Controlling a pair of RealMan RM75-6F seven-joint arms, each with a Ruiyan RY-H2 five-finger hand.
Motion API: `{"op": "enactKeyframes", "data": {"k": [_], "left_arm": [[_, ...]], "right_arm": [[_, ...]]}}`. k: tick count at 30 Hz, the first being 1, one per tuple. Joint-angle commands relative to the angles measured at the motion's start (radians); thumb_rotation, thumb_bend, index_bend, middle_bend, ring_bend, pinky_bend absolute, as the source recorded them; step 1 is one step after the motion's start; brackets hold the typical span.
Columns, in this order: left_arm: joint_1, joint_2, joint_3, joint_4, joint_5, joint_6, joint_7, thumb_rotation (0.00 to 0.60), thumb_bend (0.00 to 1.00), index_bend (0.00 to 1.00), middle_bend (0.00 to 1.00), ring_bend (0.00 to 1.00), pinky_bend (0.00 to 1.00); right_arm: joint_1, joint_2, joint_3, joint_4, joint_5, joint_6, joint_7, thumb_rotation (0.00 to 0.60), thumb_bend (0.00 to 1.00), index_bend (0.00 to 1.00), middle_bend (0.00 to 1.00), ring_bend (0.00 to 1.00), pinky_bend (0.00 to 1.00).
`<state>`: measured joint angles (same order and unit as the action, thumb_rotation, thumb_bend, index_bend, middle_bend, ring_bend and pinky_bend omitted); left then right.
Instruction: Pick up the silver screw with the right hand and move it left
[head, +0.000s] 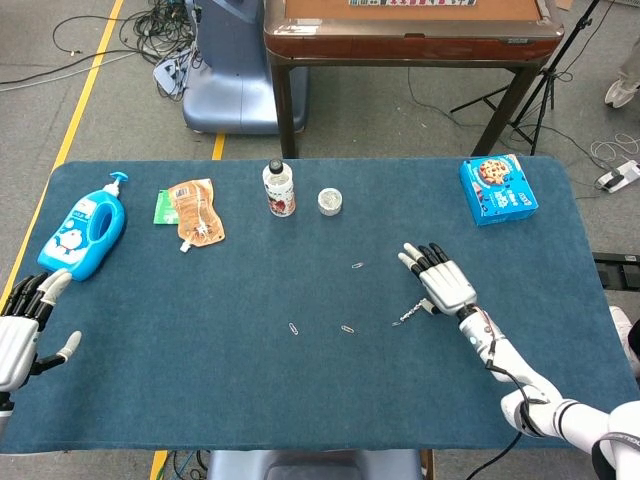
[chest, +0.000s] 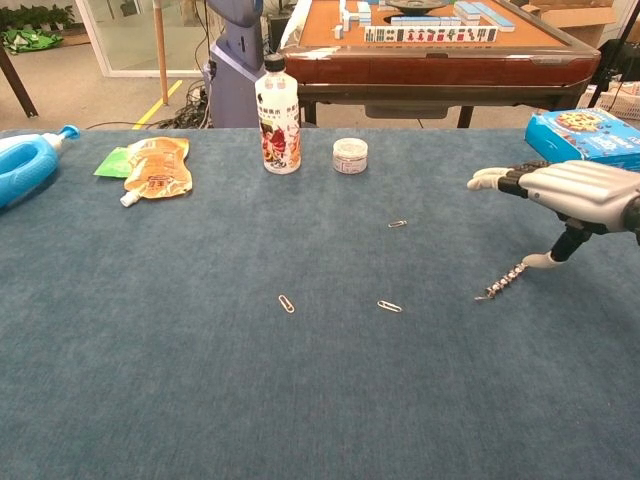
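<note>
The silver screw (head: 412, 314) (chest: 503, 281) lies slanted on the blue cloth, right of the table's middle. My right hand (head: 440, 283) (chest: 575, 187) hovers just above and to the right of it, fingers stretched out flat and apart. Only the thumb points down, its tip at the screw's right end; nothing pinches the screw. My left hand (head: 25, 320) hangs above the table's near left edge with its fingers apart and nothing in it; only the head view shows it.
Along the far side stand a blue bottle (head: 85, 230), an orange pouch (head: 195, 212), a small drink bottle (head: 279, 190), a little jar (head: 330, 201) and a blue cookie box (head: 498, 189). Three paper clips (chest: 397, 224) (chest: 287, 303) (chest: 389, 306) lie left of the screw.
</note>
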<state>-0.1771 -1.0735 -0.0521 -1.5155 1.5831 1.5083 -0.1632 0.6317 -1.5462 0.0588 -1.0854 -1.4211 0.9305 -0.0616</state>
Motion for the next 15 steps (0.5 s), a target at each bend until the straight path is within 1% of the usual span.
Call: {"op": "enactKeyframes", "data": {"k": [1,5,8,11,15], "left_arm": [[-0.001,-0.005,-0.001,0.001,-0.003,-0.002,0.016,0.6,0.36,0.0,0.0,0.0,0.0],[-0.008,-0.012,0.004,-0.007,0.0,-0.02,0.043,0.6,0.36,0.0,0.0,0.0,0.0],[-0.017,-0.018,0.008,-0.012,0.0,-0.041,0.063,0.6,0.36,0.0,0.0,0.0,0.0],[-0.023,-0.019,0.013,-0.022,-0.016,-0.071,0.084,0.6,0.36,0.0,0.0,0.0,0.0],[-0.037,-0.011,0.019,-0.057,-0.05,-0.131,0.127,0.6,0.36,0.0,0.0,0.0,0.0]], "right_arm": [[-0.041,0.067,0.003,-0.096,0.005,0.078,-0.084,0.6,0.21,0.0,0.0,0.0,0.0],[-0.114,0.177,-0.011,-0.275,-0.009,0.198,-0.154,0.6,0.21,0.0,0.0,0.0,0.0],[-0.188,0.269,-0.037,-0.401,-0.032,0.305,-0.191,0.6,0.21,0.0,0.0,0.0,0.0],[-0.258,0.328,-0.064,-0.459,-0.047,0.393,-0.215,0.6,0.22,0.0,0.0,0.0,0.0],[-0.343,0.363,-0.091,-0.478,-0.063,0.491,-0.209,0.6,0.23,0.0,0.0,0.0,0.0]]}}
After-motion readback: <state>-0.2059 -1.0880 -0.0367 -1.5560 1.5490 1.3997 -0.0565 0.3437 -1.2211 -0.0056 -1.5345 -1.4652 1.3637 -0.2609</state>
